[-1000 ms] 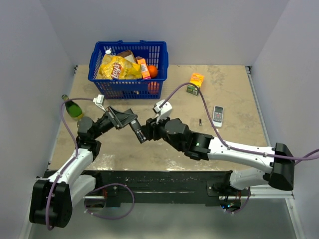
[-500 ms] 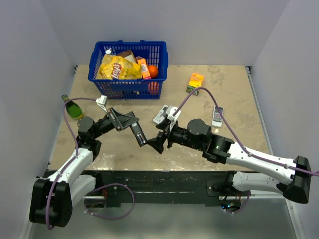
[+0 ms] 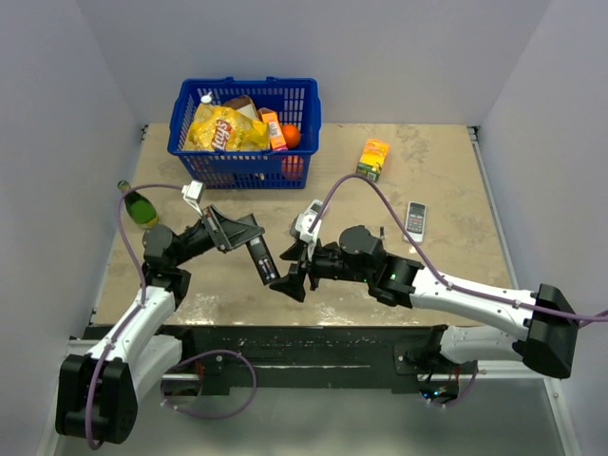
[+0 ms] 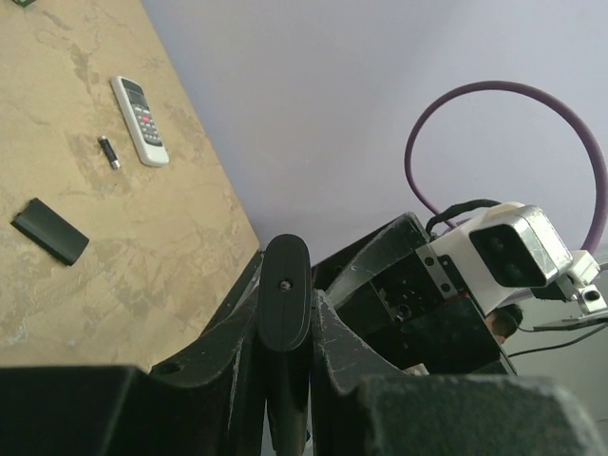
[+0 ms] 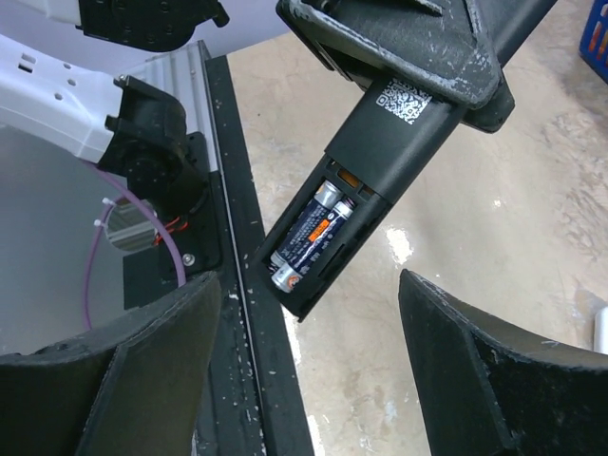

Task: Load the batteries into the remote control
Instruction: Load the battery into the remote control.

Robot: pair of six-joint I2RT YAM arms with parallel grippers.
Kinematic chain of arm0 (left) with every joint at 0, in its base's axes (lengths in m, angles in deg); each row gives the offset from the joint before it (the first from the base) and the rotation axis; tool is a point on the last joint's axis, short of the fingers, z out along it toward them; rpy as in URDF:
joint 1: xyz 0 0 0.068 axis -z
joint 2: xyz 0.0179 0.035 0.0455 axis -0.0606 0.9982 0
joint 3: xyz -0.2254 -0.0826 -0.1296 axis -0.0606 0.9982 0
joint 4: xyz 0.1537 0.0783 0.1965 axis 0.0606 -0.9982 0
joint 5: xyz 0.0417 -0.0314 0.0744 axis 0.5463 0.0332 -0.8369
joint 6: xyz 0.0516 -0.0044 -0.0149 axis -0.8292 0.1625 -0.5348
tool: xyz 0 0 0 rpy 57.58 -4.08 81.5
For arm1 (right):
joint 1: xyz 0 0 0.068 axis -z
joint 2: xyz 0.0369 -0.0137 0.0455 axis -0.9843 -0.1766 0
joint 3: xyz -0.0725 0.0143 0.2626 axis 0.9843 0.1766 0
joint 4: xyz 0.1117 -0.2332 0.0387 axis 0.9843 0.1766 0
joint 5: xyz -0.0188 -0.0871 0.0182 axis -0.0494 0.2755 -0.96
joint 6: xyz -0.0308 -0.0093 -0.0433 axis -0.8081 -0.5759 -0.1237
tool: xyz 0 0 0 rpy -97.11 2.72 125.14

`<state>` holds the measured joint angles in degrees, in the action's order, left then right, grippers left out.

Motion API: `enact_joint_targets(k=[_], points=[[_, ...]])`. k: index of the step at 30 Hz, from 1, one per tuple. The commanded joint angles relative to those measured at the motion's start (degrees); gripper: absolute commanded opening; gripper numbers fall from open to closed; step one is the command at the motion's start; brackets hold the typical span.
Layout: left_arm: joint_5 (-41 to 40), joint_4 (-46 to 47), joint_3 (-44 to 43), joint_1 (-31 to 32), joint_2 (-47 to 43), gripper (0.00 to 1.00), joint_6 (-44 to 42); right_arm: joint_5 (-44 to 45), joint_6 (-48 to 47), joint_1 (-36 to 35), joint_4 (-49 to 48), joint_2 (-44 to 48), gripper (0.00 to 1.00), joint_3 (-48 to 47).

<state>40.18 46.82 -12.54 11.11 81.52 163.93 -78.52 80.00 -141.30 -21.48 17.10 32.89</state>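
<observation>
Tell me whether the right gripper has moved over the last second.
Yes. The right gripper backed toward the near edge of the table, farther from the blue basket.

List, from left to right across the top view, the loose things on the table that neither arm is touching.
green bottle → blue basket → orange carton → white remote
</observation>
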Motion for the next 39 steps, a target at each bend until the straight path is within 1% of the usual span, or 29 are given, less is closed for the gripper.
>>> enact_joint_targets(k=[1,6,8,11,17,20,23,27,28,30,31,33,34,39], points=[[2.0,1.2,-2.7,0.4,-1.4,0.0,1.3,-4.0,-1.1,1.2,-4.1,-0.3,0.78,-0.3],[2.6,1.4,-3.3,0.4,-1.4,0.0,1.5,-5.4,-1.2,2.1,-4.4,-1.3,0.73,-0.7],[2.6,1.5,-3.4,0.5,-1.4,0.0,1.7,-6.2,-1.4,2.1,-4.3,-2.1,0.66,-1.0],[2.6,1.7,-3.6,0.6,-1.3,0.0,1.9,-7.1,-1.5,2.3,-4.3,-2.8,0.64,-1.4],[2.2,2.3,-3.5,1.2,-1.3,0.0,2.3,-7.7,-1.3,2.4,-5.1,-4.0,0.51,-2.0],[2.7,2.4,-3.6,1.6,-1.1,0.0,2.0,-8.2,-1.2,2.4,-5.4,-4.4,0.5,-2.5],[3.6,1.8,-4.0,1.9,-0.9,0.0,0.8,-8.6,-0.8,2.7,-5.1,-4.9,0.45,-3.3],[4.1,-1.6,-5.5,3.2,-1.1,0.0,-2.6,-9.6,0.5,3.0,-4.7,-6.8,0.37,-5.0],[4.2,-2.3,-5.8,3.5,-1.3,0.0,-4.0,-9.5,0.9,2.9,-4.7,-7.2,0.32,-5.2],[4.2,-3.6,-6.7,4.7,-1.4,0.0,-5.1,-9.2,2.4,3.3,-3.4,-8.2,0.26,-6.8],[4.2,-3.7,-6.9,5.1,-1.5,0.0,-5.6,-9.1,2.5,3.3,-2.6,-9.5,0.21,-7.6],[4.3,-4.2,-7.1,6.1,-1.6,0.0,-6.0,-8.6,3.5,3.6,-2.2,-10.2,0.17,-8.7],[4.2,-4.5,-7.1,6.3,-1.8,0.0,-6.3,-8.5,3.8,3.7,-2.2,-10.5,0.13,-9.1],[2.0,-5.4,-5.9,7.4,-3.5,0.0,-6.9,-6.6,6.8,4.4,-3.5,-10.5,0.09,-9.6]])
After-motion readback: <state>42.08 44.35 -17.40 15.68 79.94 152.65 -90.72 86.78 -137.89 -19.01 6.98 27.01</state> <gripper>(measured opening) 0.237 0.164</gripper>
